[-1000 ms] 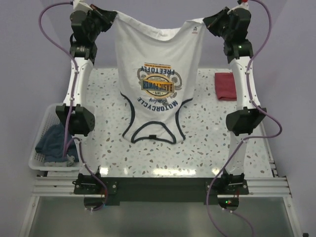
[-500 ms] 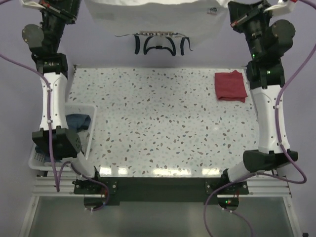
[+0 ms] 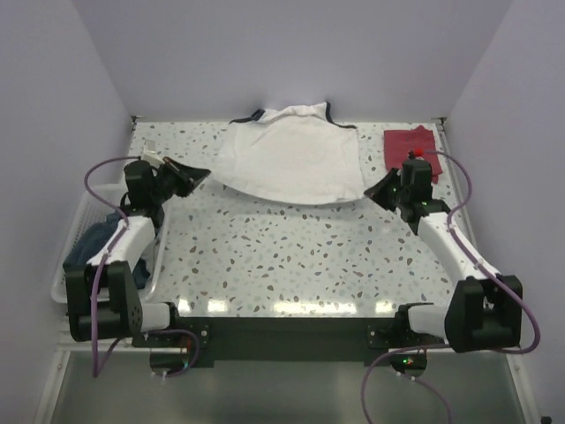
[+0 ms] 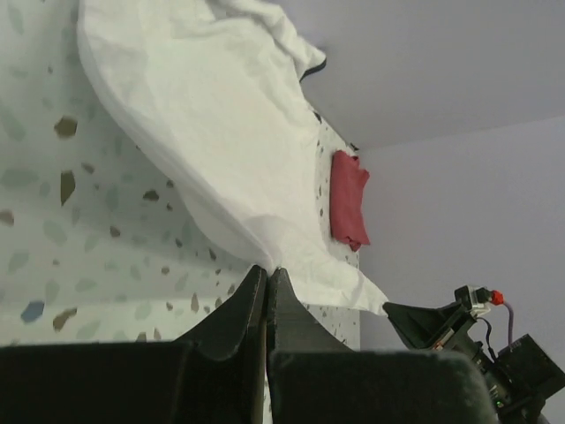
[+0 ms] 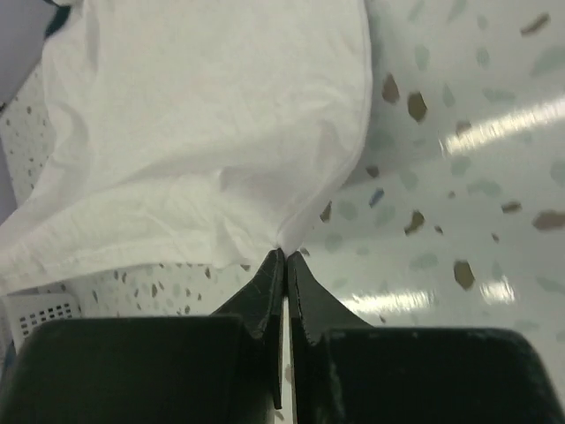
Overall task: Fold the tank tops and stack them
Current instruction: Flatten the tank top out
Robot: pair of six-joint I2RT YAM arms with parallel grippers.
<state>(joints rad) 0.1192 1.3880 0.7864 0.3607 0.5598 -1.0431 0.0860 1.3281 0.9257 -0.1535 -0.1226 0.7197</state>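
A: status on the tops?

B: white tank top point(image 3: 291, 163) spread on the bench point(image 3: 291, 247), far-centre, plain side up. Navy trim point(image 3: 256, 115) sits at the bench's far edge. Near hem bows toward bench middle.

A: fingers?

B: left fingers point(image 4: 234, 314) are pressed together at the top's near-left hem corner, looks like they're pinching it, well above the bench's left side. Right fingers point(image 5: 254, 300) also pressed together, pinching the near-right hem corner above the bench's right side. Cloth puckers right into the tips in the right wrist cam.

A: hem flat?

B: not fully. In the left wrist cam it lifts well off the bench near the tips, w/ shadow under it.

A: red one?

B: red tank top point(image 3: 410, 146) is a small folded rectangle at the bench's far-right corner. It's apart from the white one, w/ a strip of bare bench between.

A: anything else?

B: white basket point(image 3: 64, 281) hangs off the bench's left edge, blue cloth point(image 3: 93, 243) inside.
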